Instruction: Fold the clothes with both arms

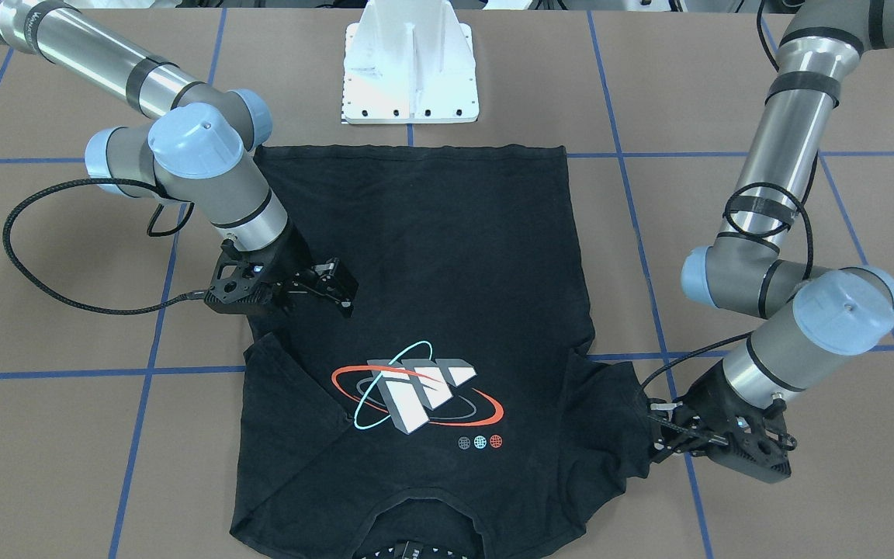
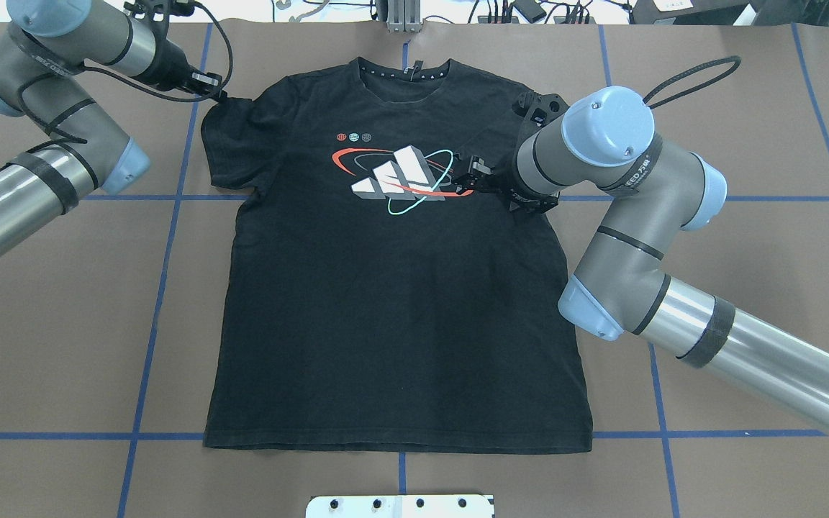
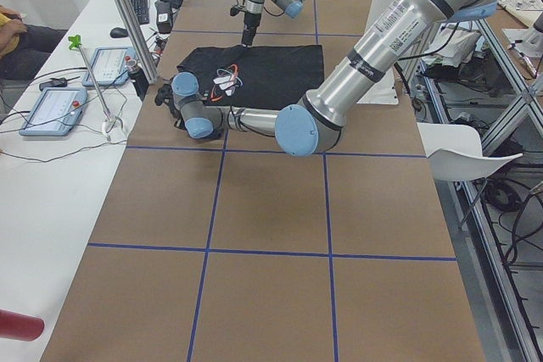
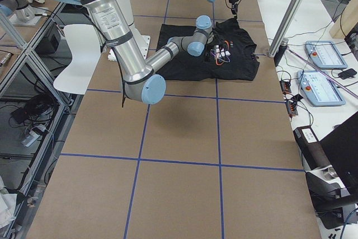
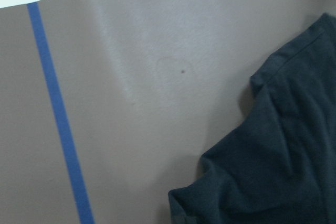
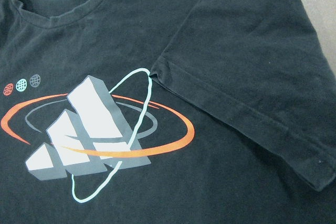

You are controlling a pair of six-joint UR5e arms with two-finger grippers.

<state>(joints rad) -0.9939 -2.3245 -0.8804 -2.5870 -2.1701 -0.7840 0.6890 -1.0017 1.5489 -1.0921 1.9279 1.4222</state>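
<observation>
Squarely in the middle of the table (image 2: 709, 108) lies the black T-shirt (image 2: 386, 309), spread face up with its collar toward the far edge and its hem nearest the robot. Its chest graphic (image 2: 396, 178) shows uncovered. The sleeve on the robot's right (image 6: 247, 72) is folded inward across the chest, its hem touching the teal ring of the graphic. The other sleeve (image 1: 610, 419) lies out with its outer end raised off the table. The right gripper (image 2: 469, 177) hangs over the chest beside the graphic, jaws parted and holding nothing. The left gripper (image 1: 660, 433) sits at the outer edge of that sleeve and pinches the cloth. Blue tape lines (image 2: 162, 273) cross the brown table, and a white mounting base (image 1: 410, 70) stands just beyond the hem.
</observation>
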